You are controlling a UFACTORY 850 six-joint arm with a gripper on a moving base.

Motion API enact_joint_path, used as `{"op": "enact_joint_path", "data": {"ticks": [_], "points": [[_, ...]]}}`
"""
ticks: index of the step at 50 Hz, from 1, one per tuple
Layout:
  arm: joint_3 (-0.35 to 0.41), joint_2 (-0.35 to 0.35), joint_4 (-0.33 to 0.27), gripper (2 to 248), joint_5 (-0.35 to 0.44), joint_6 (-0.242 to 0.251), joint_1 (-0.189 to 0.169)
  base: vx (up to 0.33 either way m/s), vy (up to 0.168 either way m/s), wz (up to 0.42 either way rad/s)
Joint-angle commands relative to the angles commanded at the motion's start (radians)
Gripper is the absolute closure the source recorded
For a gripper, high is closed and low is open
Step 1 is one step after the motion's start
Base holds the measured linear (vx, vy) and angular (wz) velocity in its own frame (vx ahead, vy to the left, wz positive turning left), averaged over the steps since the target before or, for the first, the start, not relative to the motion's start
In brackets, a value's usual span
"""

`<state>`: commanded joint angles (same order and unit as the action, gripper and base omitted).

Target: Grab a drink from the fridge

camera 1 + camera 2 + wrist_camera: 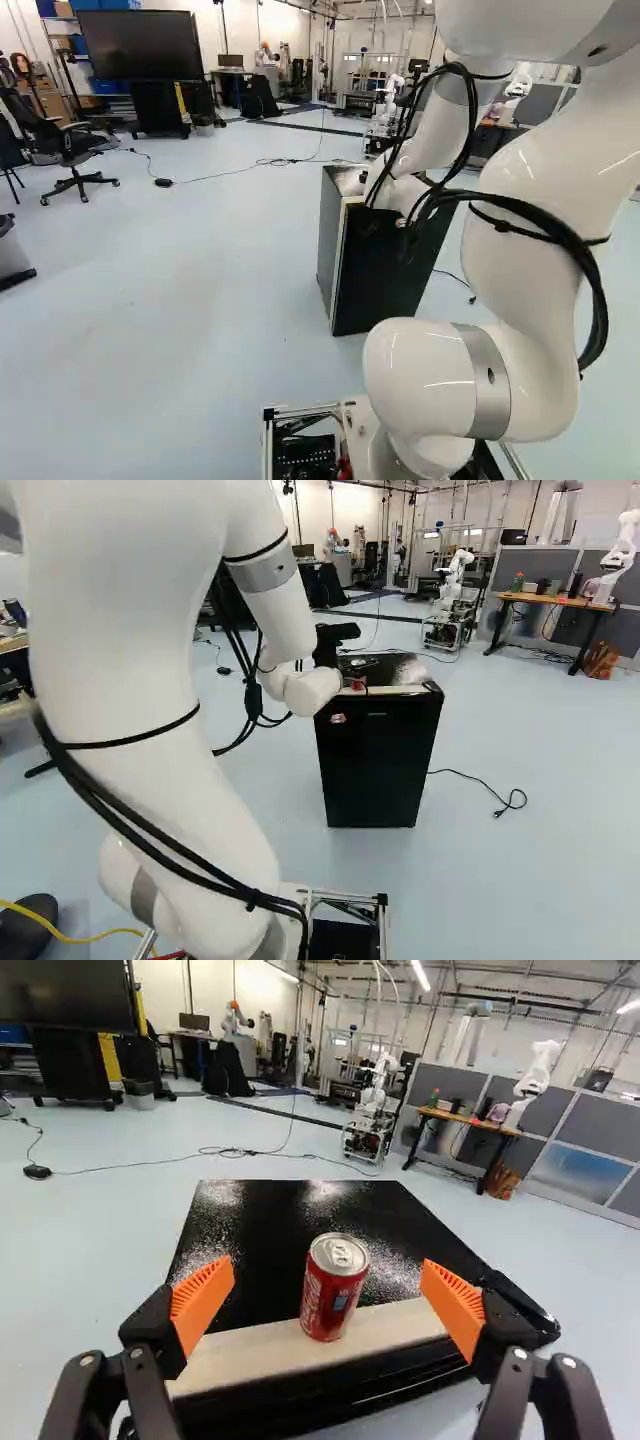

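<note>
In the right base view my black gripper [328,645] is over the top of the black fridge [378,760], partly hidden by the wrist. Seen from the wrist, the gripper [328,1302] is open, its orange pads wide apart. A red drink can [334,1288] stands upright on the pale front strip [250,1350] of the fridge top, ahead of and between the fingers, touching neither. The fridge door looks closed. In the left base view the fridge [385,270] is partly covered by my arm.
Behind the fridge stands another robot [455,580] on a wheeled base. A wooden table [560,601] is further right, with a further robot arm near it. A loose cable [480,782] lies on the floor beside the fridge. An office chair [75,150] stands far left.
</note>
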<state>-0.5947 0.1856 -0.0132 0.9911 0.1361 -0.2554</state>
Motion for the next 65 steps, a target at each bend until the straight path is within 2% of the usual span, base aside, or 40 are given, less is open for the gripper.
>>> {"op": "enact_joint_path", "data": {"ticks": [19, 25, 38, 42, 65], "points": [[-0.013, 0.054, 0.012, 3, 0.016, -0.002, 0.002, 0.000, 0.000, 0.000], [-0.014, 0.068, 0.012, 3, 0.017, -0.041, 0.002, 0.000, 0.000, 0.000], [-0.017, 0.099, 0.012, 3, 0.017, -0.167, 0.002, 0.000, 0.000, 0.000], [-0.017, 0.105, 0.012, 3, 0.017, -0.186, 0.002, 0.000, 0.000, 0.000], [-0.036, 0.125, 0.012, 3, 0.017, -0.199, 0.005, 0.000, 0.000, 0.000]]}}
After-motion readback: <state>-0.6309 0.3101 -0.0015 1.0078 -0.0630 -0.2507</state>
